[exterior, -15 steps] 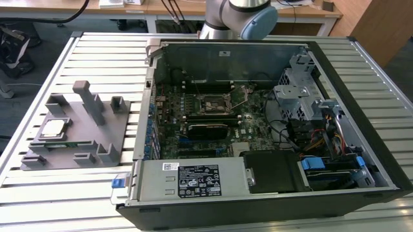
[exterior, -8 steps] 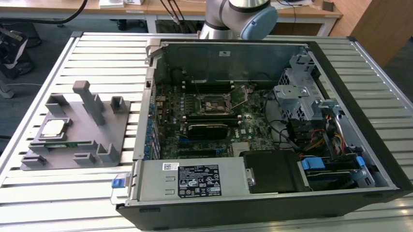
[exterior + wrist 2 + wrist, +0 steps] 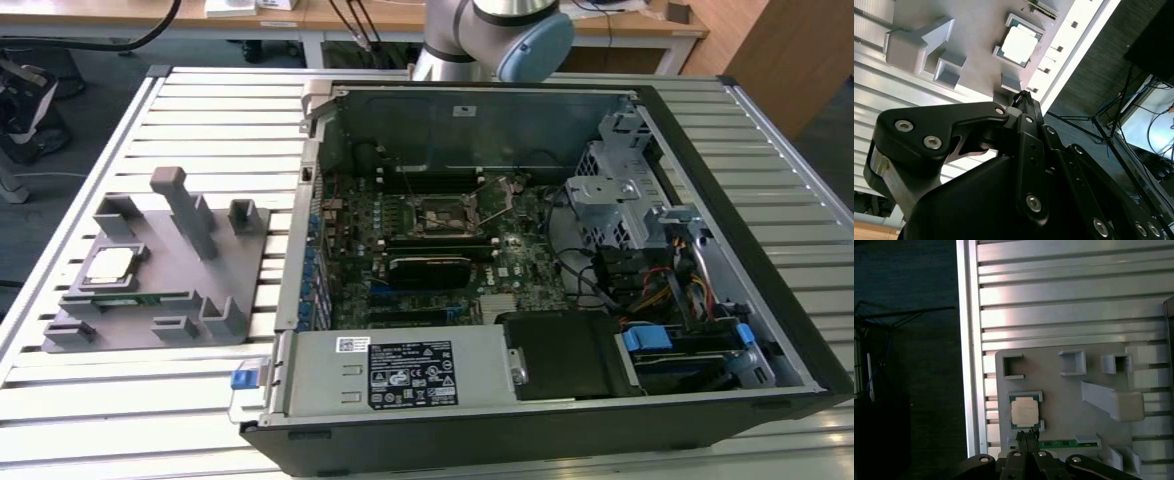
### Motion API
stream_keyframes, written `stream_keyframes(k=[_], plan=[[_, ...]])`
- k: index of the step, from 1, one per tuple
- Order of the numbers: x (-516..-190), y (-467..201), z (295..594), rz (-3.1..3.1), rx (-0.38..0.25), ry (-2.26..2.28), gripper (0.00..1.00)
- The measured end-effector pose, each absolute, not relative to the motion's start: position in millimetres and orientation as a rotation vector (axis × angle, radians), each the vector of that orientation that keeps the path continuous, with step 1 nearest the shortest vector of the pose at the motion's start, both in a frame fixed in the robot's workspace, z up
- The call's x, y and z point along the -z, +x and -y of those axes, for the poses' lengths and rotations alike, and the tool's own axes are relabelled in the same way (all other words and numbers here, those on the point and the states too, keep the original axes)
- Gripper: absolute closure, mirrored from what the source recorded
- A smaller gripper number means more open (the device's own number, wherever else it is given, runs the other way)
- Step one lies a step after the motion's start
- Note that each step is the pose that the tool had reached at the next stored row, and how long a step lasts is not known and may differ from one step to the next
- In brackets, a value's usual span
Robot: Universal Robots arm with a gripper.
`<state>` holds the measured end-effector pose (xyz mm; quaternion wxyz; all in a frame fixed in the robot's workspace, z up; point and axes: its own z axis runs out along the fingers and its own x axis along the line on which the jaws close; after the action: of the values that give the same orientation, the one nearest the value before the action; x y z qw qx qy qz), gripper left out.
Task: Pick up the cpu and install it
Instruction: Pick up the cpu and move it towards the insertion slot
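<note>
The cpu (image 3: 110, 264) is a small square chip with a shiny metal top. It lies flat in a pocket of the grey holder plate (image 3: 200, 275) at the exterior view's left, outside the computer case. Both wrist views look down on the cpu (image 3: 1025, 411) (image 3: 1019, 44). My gripper (image 3: 1026, 436) (image 3: 1024, 95) hangs above the plate, high above the chip. Its black fingertips are pressed together and hold nothing. The black socket (image 3: 441, 213) sits on the motherboard inside the case with its metal frame raised.
A green memory stick (image 3: 1064, 444) (image 3: 147, 297) lies in a slot of the plate next to the cpu. Grey posts and blocks (image 3: 180, 205) rise from the plate. The open case (image 3: 534, 260) takes up the slatted table's middle and right. The arm's base (image 3: 494, 30) stands behind it.
</note>
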<state>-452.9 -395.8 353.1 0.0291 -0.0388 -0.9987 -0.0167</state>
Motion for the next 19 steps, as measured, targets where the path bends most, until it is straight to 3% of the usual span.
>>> stream_keyframes(k=[14, 16, 18, 19], plan=[[-341, -455, 405, 3.083, 0.052, -0.095, 0.89], [-340, -455, 406, 3.087, 0.053, -0.094, 0.83], [-339, -455, 405, 3.087, 0.054, -0.094, 0.71], [-339, -455, 405, 3.087, 0.054, -0.094, 0.71]])
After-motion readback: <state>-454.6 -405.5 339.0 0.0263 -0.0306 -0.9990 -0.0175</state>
